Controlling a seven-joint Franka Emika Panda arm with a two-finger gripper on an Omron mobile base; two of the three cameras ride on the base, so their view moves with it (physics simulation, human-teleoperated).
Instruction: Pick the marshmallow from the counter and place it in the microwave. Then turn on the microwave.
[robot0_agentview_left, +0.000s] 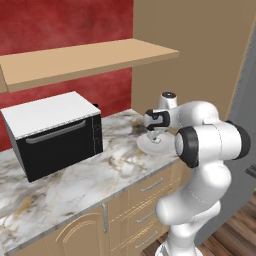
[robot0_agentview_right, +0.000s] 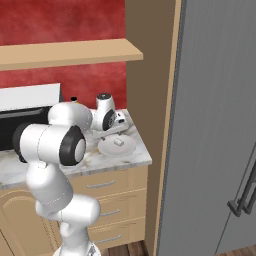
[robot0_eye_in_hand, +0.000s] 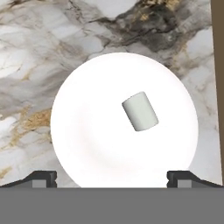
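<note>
The marshmallow is a small off-white cylinder lying on its side on a white round plate, right of the plate's middle. My gripper hangs open straight above the plate, its two dark fingertips spread wide, with nothing between them. From the right base view the marshmallow rests on the plate at the right end of the marbled counter, with the hand just above it. From the left, my gripper stands over the plate. The microwave is left of the plate.
A black box with a white top sits on the counter left of the plate. A tan shelf runs overhead. A tan wood panel and a tall grey fridge close off the counter's right end.
</note>
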